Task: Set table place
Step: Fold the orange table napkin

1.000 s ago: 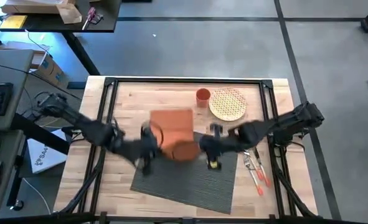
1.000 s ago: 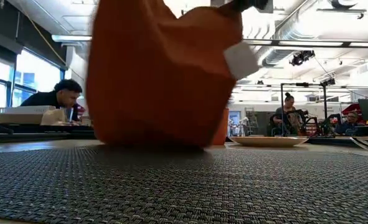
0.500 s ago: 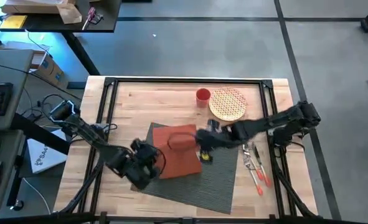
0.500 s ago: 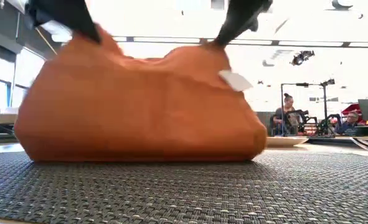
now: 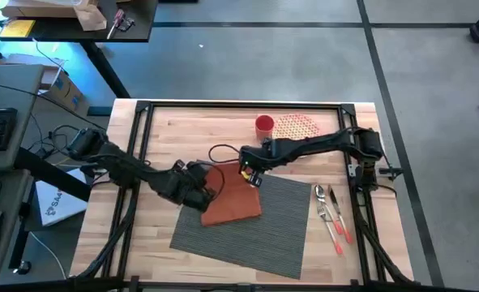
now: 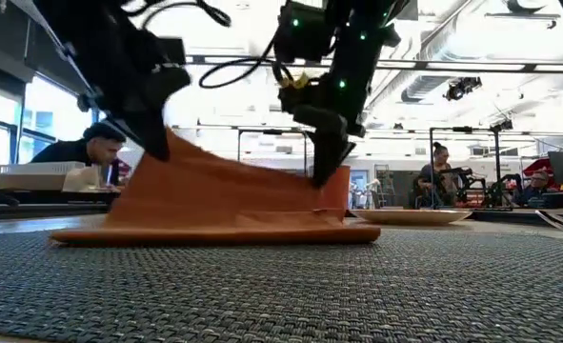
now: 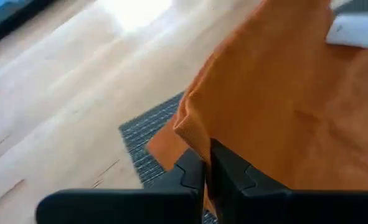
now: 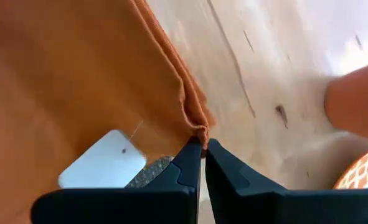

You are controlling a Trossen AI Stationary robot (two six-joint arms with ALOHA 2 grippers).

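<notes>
A workshop with concrete floor surrounds a light-wood bench point(image 5: 182, 130) framed by black rails; people sit at desks far behind it. On the bench lies a dark grey ribbed placemat point(image 5: 271, 223), set slightly askew toward the near edge. An orange napkin point(image 5: 233, 199) lies partly on the placemat's far left corner, with its far edge lifted off the surface.

The left gripper point(image 5: 197, 183) pinches the napkin's left far corner, its fingers point(image 7: 196, 177) closed on a fold of cloth. The right gripper point(image 5: 250, 172) pinches the right far corner, fingers point(image 8: 193, 165) likewise closed on the hem. In the low view the napkin slopes up from the mat to both grippers, while its near edge rests flat.

Beyond the mat, near the far right of the bench, stand a red cup point(image 5: 264, 124) and a patterned plate point(image 5: 297, 127), partly hidden by the right arm. Cutlery point(image 5: 330, 212) with orange handles lies just right of the placemat.

The task seems at an early stage: the mat is down and the napkin is nearly laid out. The plate, cup and cutlery are not yet on the placemat.
</notes>
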